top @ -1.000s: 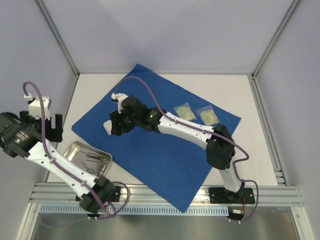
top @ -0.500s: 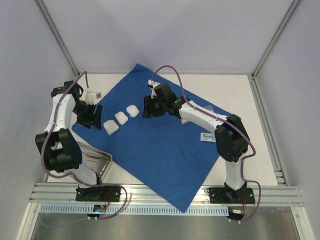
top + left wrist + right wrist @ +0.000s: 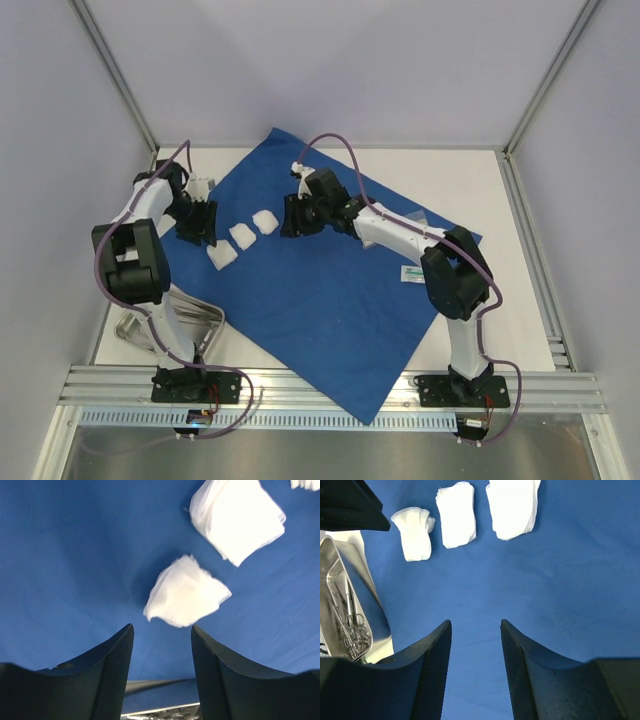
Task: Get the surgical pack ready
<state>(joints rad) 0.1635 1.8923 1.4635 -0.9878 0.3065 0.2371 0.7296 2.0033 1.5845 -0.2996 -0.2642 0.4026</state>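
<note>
**Laying out the pack: drape spread, tray waiting**

The large royal-blue matte fabric drape (image 3: 330, 300) lies flat and open, set cornerwise on the pale tabletop (image 3: 520, 200), with its near corner reaching the front rail. Three small white folded gauze squares (image 3: 242, 237) sit in a row on the drape's far-left part, each apart from the next. Flat clear packets (image 3: 413, 272) lie toward the drape's right corner, partly hidden by the right arm, so their number is uncertain. A shallow steel instrument tray (image 3: 331, 560) rests off the drape, just beside its near-left edge.

Loading looks partly done. The tray probably has to go on, and all the folding is left.

The left gripper (image 3: 162, 630) hovers over the drape's left corner beside the nearest gauze, jaws apart and empty. The right gripper (image 3: 476, 625) hangs just right of the gauze row, likewise parted, holding nothing.

The drape's middle and near half are bare and give the most room. Its far-left part is crowded by gauze and both grippers.
</note>
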